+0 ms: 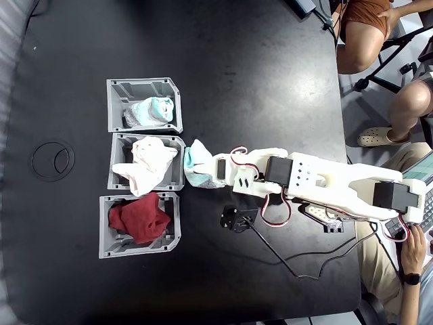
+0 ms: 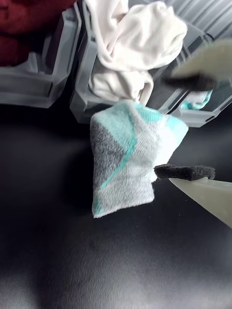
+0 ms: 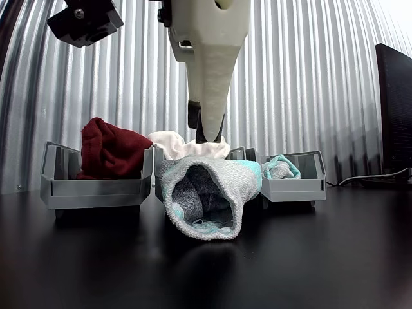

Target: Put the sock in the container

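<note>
The sock [image 2: 130,159] is a crumpled tube of grey and white knit with mint stripes, its cuff gaping open in the other view [image 3: 205,205]. It lies on the black table [image 1: 237,81], just beside the middle bin [image 1: 177,177] at that bin's 3 o'clock in the fixed view. The gripper [image 2: 186,128] hangs over the sock's edge with its fingers [image 2: 186,171] spread, gripping nothing. The container [image 1: 145,88], already holding mint fabric, sits at 11 o'clock from the sock [image 1: 196,164]. Open table stretches toward 12 and 6 o'clock; a cable [image 1: 284,261] trails at 5 o'clock.
</note>
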You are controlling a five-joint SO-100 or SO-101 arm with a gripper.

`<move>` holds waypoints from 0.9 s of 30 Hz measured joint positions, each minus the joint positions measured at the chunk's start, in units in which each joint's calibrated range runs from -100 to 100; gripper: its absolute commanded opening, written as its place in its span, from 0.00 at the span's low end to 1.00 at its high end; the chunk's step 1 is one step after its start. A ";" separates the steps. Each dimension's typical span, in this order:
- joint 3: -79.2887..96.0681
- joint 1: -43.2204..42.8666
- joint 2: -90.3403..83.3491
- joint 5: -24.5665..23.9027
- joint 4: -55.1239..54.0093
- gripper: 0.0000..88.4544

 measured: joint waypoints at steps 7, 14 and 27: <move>0.00 0.00 0.25 1.73 0.34 0.41; -2.88 0.00 7.70 2.20 0.34 0.41; -10.09 1.06 20.26 3.92 0.34 0.15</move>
